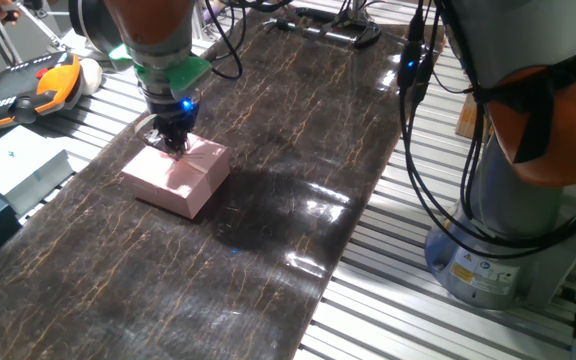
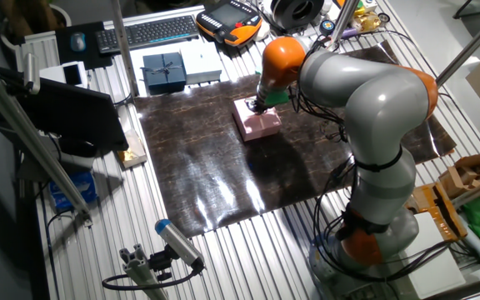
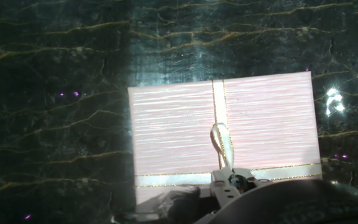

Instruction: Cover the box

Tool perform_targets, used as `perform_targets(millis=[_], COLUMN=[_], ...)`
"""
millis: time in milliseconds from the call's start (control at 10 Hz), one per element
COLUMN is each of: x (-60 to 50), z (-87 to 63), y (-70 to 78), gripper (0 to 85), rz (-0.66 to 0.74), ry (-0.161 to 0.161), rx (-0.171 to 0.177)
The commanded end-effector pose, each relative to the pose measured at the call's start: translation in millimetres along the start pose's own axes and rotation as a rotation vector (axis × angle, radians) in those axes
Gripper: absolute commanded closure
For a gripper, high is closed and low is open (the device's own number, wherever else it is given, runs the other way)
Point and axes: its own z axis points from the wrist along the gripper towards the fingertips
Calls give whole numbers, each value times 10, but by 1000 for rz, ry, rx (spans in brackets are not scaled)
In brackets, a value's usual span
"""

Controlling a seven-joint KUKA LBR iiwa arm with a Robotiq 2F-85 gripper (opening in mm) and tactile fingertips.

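Observation:
A pale-pink lid point(image 1: 180, 168) with a gold-edged ribbon cross and a small bow loop point(image 3: 222, 144) lies flat and square as a closed pink block on the dark mat. The box is hidden under the lid; I cannot separate its walls from the lid's. The block also shows in the other fixed view point(image 2: 257, 122). My gripper point(image 1: 175, 141) stands straight down on the top of the lid near its middle. In the hand view the gripper point(image 3: 231, 184) has its fingers close together at the foot of the bow loop.
The dark marbled mat point(image 1: 298, 150) covers the slatted table. An orange-black teach pendant point(image 1: 28, 85) and a white flat box point(image 1: 23, 165) lie off the mat at the left. A dark blue gift box point(image 2: 163, 71) and a keyboard point(image 2: 148, 32) are beyond. The arm's base point(image 1: 508, 240) stands at the right.

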Motion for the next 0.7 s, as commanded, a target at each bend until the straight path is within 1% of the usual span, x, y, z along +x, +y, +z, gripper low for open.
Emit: perform_targets(millis=[0,600], x=[0,-1], z=[9,39], y=[1,6], gripper=[843,843], rz=[0,1], ry=[0,11], rx=[0,4])
